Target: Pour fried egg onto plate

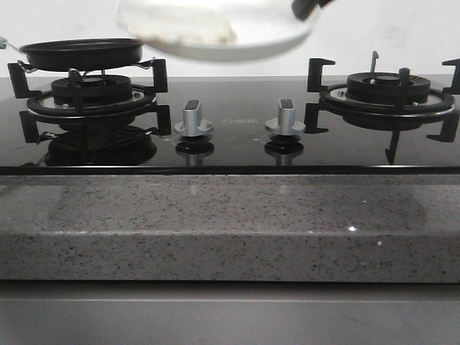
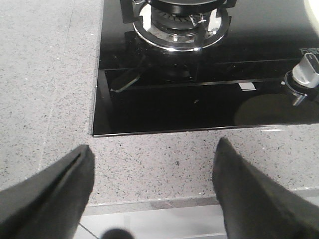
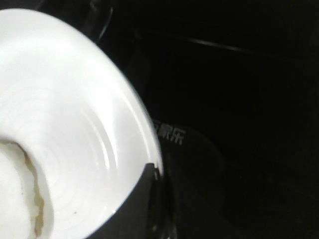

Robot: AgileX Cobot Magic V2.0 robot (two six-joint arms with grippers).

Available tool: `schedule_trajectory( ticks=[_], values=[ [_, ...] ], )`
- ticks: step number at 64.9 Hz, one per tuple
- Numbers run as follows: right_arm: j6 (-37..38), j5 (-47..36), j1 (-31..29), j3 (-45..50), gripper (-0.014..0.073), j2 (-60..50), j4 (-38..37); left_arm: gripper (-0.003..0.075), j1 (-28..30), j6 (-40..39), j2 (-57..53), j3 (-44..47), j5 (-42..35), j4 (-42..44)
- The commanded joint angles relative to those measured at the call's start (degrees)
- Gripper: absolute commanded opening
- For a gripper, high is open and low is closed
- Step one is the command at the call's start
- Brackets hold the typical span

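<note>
The white plate (image 1: pixel 266 32) hangs in the air above the middle of the stove, blurred and tilted a little. The fried egg (image 1: pixel 183 29), a pale cream piece, lies on the plate's left part. My right gripper (image 1: pixel 305 8) is shut on the plate's right rim. In the right wrist view the plate (image 3: pixel 75 99) fills the left side, the egg (image 3: pixel 15 199) lies at its lower edge, and my right gripper (image 3: pixel 158 174) pinches the rim. My left gripper (image 2: pixel 152 159) is open and empty over the granite counter's front edge; it does not show in the front view.
A black frying pan (image 1: pixel 83 52) sits on the left burner (image 2: pixel 182 25). The right burner (image 1: pixel 388 90) has bare grate prongs. Two silver knobs (image 1: pixel 192 116) (image 1: pixel 285 115) stand on the black glass hob. The speckled granite counter (image 1: pixel 230 223) runs along the front.
</note>
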Motion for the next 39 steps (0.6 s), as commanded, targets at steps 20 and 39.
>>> schedule_trajectory(
  ticks=[20,39],
  values=[
    [12.27,-2.73,-4.24,-13.55,-0.0066,10.39,2.16,0.0494,-0.35,-0.54,0.52,-1.37,-3.7,-0.47],
    [15.31,-3.0,-5.2,-13.55,-0.004,16.08,1.87,0.0494,-0.35,-0.54,0.52,-1.37,-3.7,-0.47]
  ],
)
